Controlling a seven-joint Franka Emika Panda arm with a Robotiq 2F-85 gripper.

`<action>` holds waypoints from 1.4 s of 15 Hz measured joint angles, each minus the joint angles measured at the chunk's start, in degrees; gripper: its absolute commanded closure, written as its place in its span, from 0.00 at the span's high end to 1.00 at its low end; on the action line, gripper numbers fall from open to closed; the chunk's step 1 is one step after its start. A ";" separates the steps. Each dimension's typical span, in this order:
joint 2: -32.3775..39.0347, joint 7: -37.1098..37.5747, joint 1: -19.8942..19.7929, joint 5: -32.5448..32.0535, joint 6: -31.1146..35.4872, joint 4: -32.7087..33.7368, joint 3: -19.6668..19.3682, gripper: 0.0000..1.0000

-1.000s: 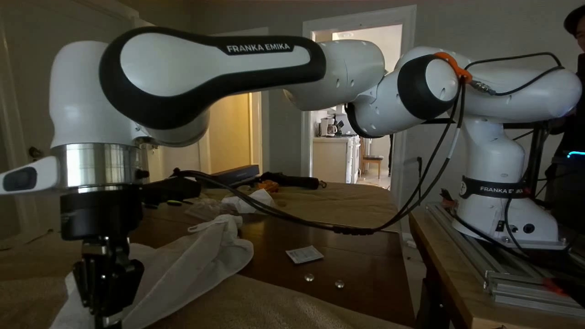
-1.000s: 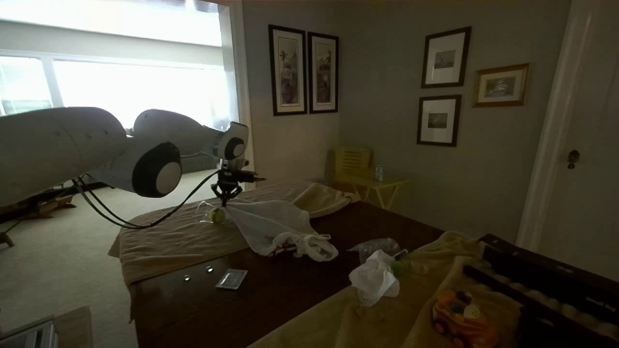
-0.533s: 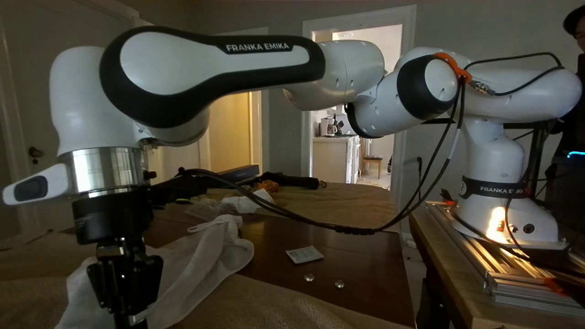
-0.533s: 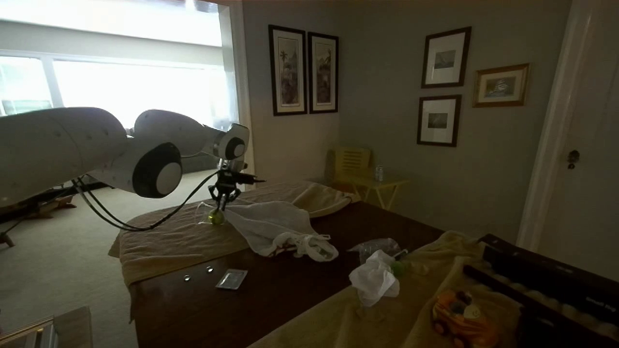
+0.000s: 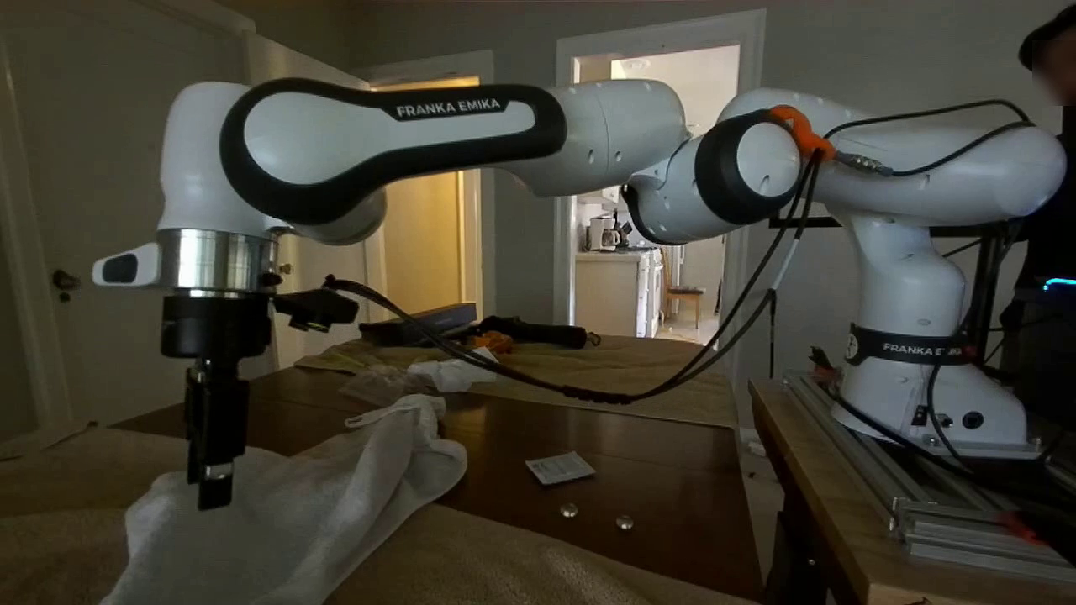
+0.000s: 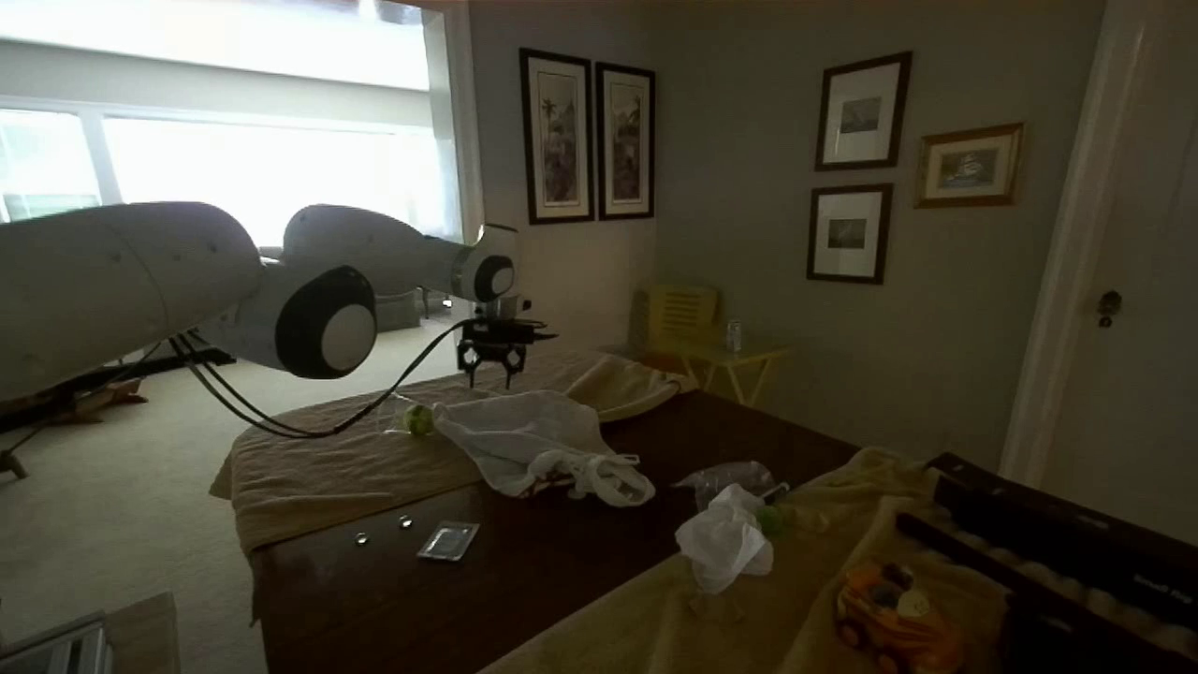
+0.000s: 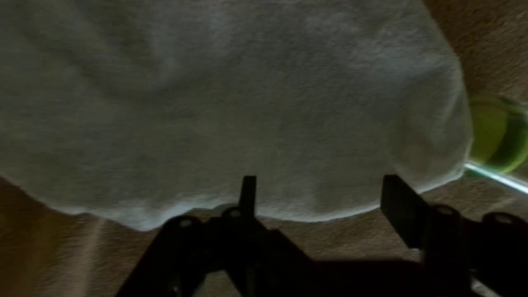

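Hovering above the cloth (image 6: 529,426), the gripper (image 7: 319,181) stands with jaws wide apart; the cloth lies partly on the blanket (image 6: 342,477), partly on the table (image 6: 533,571), just beside a ball (image 6: 418,420).

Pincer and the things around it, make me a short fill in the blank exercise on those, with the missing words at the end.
1. The black two-fingered pincer stands ____ rather than shut, holding nothing.
2. Nearest it, the crumpled cloth lying over part of the tan cover is ____.
3. ____ small shiny round pieces lie near the flat pale rectangular packet.
4. The small wheeled toy is mainly ____.

Missing words: open; white; two; orange.
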 measured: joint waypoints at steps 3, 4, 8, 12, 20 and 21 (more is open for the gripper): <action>-0.77 5.95 -1.41 -0.51 2.72 0.02 -3.29 1.00; -0.87 8.23 -1.82 -0.74 3.33 0.02 -4.45 1.00; -0.79 17.56 -3.63 -1.55 4.20 -0.27 -8.48 1.00; -0.19 27.63 -5.45 -2.33 4.04 -0.63 -11.75 1.00; 0.49 50.71 -5.98 -2.51 -5.44 -1.00 -14.07 1.00; 0.52 53.68 -5.88 -2.51 -6.83 -1.00 -14.08 1.00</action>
